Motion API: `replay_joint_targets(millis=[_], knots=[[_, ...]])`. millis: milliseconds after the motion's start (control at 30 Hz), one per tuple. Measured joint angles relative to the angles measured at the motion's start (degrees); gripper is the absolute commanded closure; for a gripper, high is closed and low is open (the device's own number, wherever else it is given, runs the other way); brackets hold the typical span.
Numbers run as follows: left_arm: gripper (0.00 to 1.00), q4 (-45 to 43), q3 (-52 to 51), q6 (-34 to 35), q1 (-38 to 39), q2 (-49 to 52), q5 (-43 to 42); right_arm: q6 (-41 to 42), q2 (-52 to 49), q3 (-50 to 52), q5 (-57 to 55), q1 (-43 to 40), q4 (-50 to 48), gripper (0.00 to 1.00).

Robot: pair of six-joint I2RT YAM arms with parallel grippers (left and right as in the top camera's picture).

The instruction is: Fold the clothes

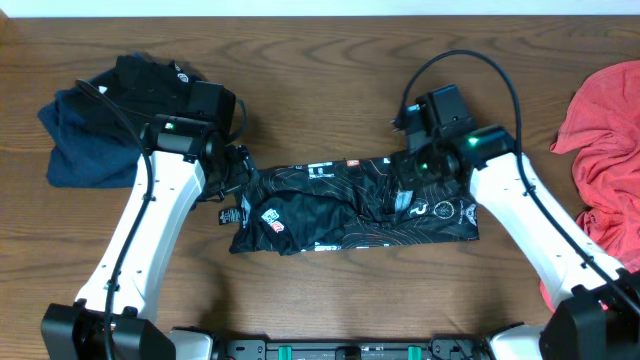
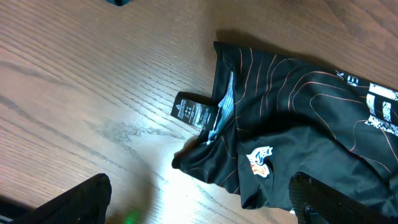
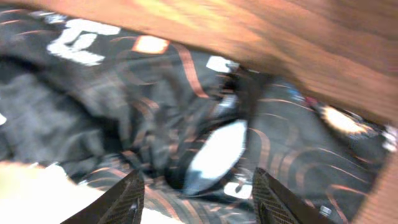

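- Left gripper (image 2: 199, 190): jaws spread wide and holding nothing. Between them are only the bare wooden table (image 2: 93, 93) and the near edge of the black jersey (image 2: 298, 106). One finger (image 2: 71, 202) is over wood, the other over cloth.
- Just ahead of these jaws, a black label (image 2: 194, 112) sticks out of the jersey's end and lies flat on the wood. An orange logo (image 2: 260, 160) sits close to the cloth-side finger.
- Farther ahead on that same side there is white lettering (image 2: 380, 109) among thin orange contour lines.
- Right gripper (image 3: 196, 186): jaws apart, nothing clamped, hanging over rumpled jersey cloth. The view is blurred, so contact with the cloth cannot be told.
- From overhead, the jersey lies as a crumpled long band running from the left jaws to under and past the right jaws.
- Behind the left jaws, on the side away from the jersey, is a navy garment (image 1: 85, 140) with a black garment (image 1: 160, 80) on top of it.
- Well apart from the right jaws, on their outer side, a coral-red garment (image 1: 605, 130) lies heaped at the table edge.
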State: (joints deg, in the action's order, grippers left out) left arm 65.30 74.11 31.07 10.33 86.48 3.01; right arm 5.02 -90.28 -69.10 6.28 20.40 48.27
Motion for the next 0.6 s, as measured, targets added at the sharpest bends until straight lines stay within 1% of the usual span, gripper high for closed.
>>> replay_joint_targets(millis=[133, 267, 600], knots=[[0.07, 0.0, 0.0, -0.02, 0.0, 0.0, 0.0, 3.41, -3.04, 0.0, -3.56, -1.33, 0.17, 0.44], [0.07, 0.0, 0.0, 0.0, 0.0, 0.0, 0.0, 6.64, -7.76, 0.0, -4.66, -1.42, 0.04, 0.43], [0.07, -0.02, 0.0, -0.02, 0.0, 0.0, 0.02, 9.88, -16.85, 0.02, -4.5, 0.52, -2.51, 0.44]])
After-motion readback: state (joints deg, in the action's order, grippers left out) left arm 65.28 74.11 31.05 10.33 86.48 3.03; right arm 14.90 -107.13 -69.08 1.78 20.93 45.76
